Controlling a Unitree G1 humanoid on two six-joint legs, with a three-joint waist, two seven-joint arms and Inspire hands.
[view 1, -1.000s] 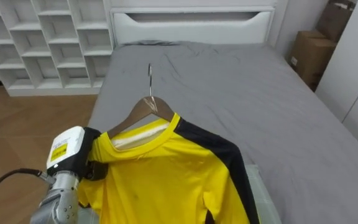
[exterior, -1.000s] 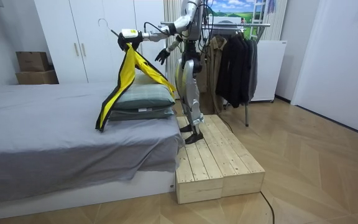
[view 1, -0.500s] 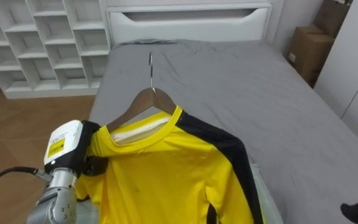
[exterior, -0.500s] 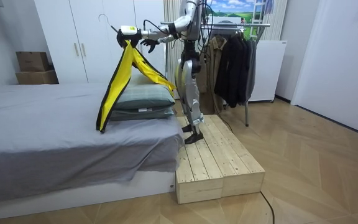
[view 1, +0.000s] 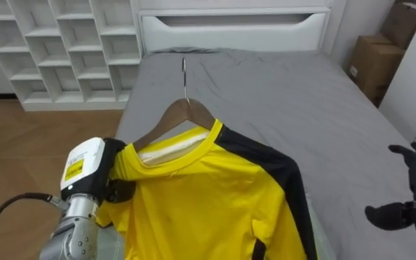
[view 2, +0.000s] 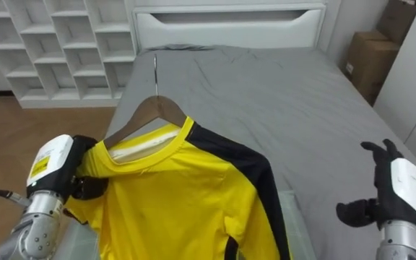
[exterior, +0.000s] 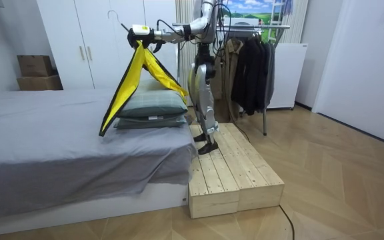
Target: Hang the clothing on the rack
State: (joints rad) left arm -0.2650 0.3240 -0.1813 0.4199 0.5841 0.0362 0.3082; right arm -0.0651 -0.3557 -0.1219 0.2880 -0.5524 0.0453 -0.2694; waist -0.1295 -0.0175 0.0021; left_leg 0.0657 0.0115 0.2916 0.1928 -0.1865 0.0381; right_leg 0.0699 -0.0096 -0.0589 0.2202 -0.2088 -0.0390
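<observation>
Left eye view: your left hand (view 1: 108,180) has its fingers curled tight on the shoulder of the yellow shirt (view 1: 201,202), which is already threaded onto the wooden hanger (view 1: 186,115) and held up over the grey bed (view 1: 302,101). Dressing the hanger looks done. The hook stands free in the air, so the hanging itself is not yet done.

Your right hand (view 1: 410,202) sits low at the right edge, fingers spread wide and holding nothing.

The hanger's near end is buried under cloth and your left hand, so you cannot tell whether the fingers catch the wood or only the fabric. The shirt's hem is cut off by the bottom edge.

Room view: you stand on the wooden platform (exterior: 232,173) beside the bed, left arm stretched out over it, with the shirt draping down toward the folded bedding (exterior: 153,107). The clothes rack (exterior: 259,27) with dark garments is behind you. My judgement is that turning to it and hooking on remain. Both hands are too small here to read.

Right eye view: the same grip shows, and the hanger's near end is likewise covered.
</observation>
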